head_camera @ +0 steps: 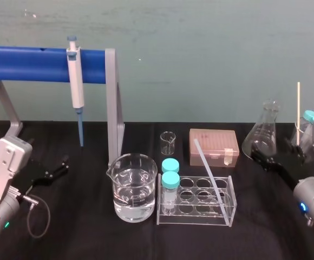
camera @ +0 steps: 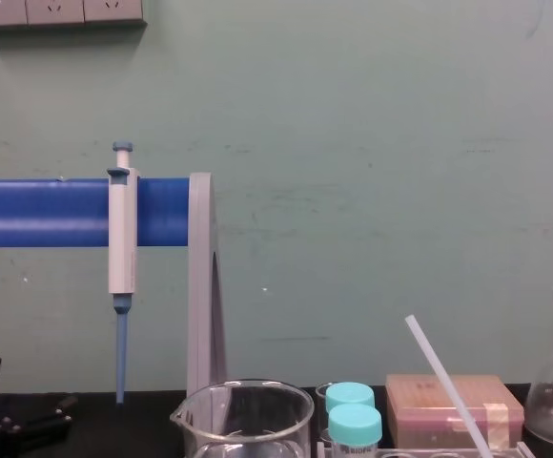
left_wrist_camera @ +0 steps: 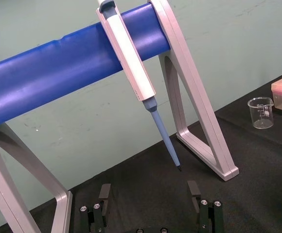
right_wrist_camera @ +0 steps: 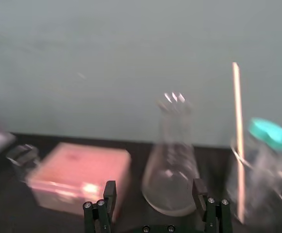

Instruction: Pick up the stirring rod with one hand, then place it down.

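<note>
The stirring rod (head_camera: 208, 170) is a thin white translucent stick leaning in the clear tube rack (head_camera: 230, 212), its upper end tilted back and to the left. In the chest view the stirring rod (camera: 445, 385) rises slanted in front of the pink box. My right gripper (head_camera: 261, 158) hovers to the right of the rack near the flask, apart from the rod. In its wrist view the right gripper (right_wrist_camera: 154, 187) is open with nothing between its fingers. My left gripper (head_camera: 59, 165) rests at the far left, and its wrist view shows the left gripper (left_wrist_camera: 149, 187) open and empty.
A water-filled beaker (head_camera: 134, 187) stands left of the rack, which holds two teal-capped tubes (head_camera: 170, 181). Behind are a small beaker (head_camera: 168, 142), a pink box (head_camera: 214, 147) and a conical flask (head_camera: 265, 132). A pipette (head_camera: 77, 92) hangs on the blue stand (head_camera: 32, 64). A wooden stick (head_camera: 298, 114) stands far right.
</note>
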Robot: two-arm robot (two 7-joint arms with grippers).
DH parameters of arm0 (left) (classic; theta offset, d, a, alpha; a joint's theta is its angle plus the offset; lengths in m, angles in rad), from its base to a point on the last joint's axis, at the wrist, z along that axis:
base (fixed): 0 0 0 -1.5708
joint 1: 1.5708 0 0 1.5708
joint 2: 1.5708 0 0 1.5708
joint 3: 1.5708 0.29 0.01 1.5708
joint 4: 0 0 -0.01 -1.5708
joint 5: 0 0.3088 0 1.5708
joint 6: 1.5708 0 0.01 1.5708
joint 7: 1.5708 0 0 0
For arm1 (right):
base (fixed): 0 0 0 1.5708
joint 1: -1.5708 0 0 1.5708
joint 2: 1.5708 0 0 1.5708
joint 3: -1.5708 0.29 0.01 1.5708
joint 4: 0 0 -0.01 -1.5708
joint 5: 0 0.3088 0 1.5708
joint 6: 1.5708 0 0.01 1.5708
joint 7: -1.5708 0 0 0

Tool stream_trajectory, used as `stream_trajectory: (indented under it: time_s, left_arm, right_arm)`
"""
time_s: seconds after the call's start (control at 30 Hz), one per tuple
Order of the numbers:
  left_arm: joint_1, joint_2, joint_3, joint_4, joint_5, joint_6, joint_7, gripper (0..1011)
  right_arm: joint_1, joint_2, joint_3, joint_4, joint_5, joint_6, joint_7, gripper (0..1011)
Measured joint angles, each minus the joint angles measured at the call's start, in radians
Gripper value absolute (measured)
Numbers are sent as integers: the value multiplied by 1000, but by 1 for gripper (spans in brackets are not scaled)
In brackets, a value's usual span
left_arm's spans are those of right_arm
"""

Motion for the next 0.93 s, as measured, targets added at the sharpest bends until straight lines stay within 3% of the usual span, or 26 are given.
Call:
stream_trajectory:
  time_s: [0.23,0.93]
  left_arm:
    - [0,0,0,0,0,0,0,1000]
    - [0,0,0,0,0,0,0,1000]
  right_arm:
    - [6,-17,7,29,-28,53,-36,1003]
    - [6,-16,7,26,-25,49,-39,1003]
